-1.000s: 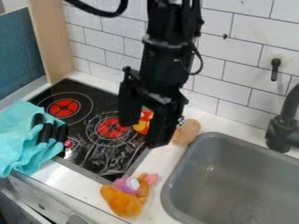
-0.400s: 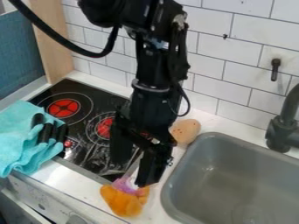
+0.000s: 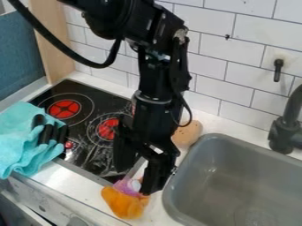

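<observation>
The black gripper point(image 3: 135, 180) hangs over the counter strip between stove and sink, its two fingers apart. Below it lies an orange and purple plush toy point(image 3: 122, 204). The right fingertip overlaps the toy's upper right side, and the left one is above its purple part; whether either touches it, I cannot tell. Behind the gripper, a light brown rounded object point(image 3: 187, 133) rests on the counter near the sink's back left corner.
The black stove top point(image 3: 97, 152) lies left of the gripper, with a turquoise cloth point(image 3: 20, 137) and black-handled items point(image 3: 46, 132) at its left edge. At right are the grey sink point(image 3: 236, 185) and black faucet point(image 3: 287, 128).
From over the stove's right side, the gripper has come down and toward the front, to the plush toy. Over the latest interval it lowered slightly more. The toy has not clearly moved.
</observation>
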`<act>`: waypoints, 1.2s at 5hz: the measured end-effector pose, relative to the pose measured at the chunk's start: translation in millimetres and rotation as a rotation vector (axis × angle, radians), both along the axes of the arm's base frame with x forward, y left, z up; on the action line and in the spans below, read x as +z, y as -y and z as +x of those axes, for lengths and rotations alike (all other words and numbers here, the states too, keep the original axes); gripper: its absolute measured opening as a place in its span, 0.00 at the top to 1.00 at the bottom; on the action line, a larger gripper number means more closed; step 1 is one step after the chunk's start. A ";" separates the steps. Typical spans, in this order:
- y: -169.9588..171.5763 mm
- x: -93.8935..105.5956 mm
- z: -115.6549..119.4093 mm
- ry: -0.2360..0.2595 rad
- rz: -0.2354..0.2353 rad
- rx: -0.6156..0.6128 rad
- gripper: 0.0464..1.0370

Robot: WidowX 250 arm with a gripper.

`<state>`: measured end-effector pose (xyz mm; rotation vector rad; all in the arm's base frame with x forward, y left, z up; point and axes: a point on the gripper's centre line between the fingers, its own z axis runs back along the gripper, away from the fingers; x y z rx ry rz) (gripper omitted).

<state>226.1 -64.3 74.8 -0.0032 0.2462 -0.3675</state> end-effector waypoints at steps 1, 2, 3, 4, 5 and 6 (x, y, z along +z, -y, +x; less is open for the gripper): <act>-0.5 -6.4 -1.3 0.017 -0.002 0.015 0.04; -1.2 -17.4 -3.1 0.014 0.000 0.026 0.04; -10.8 -25.3 -3.0 0.003 0.000 0.061 0.04; -11.0 -25.8 -2.6 0.005 0.003 0.069 0.04; -10.8 -31.7 -1.5 -0.001 0.005 0.071 0.09; -9.7 -40.1 -3.6 -0.003 -0.002 0.079 0.30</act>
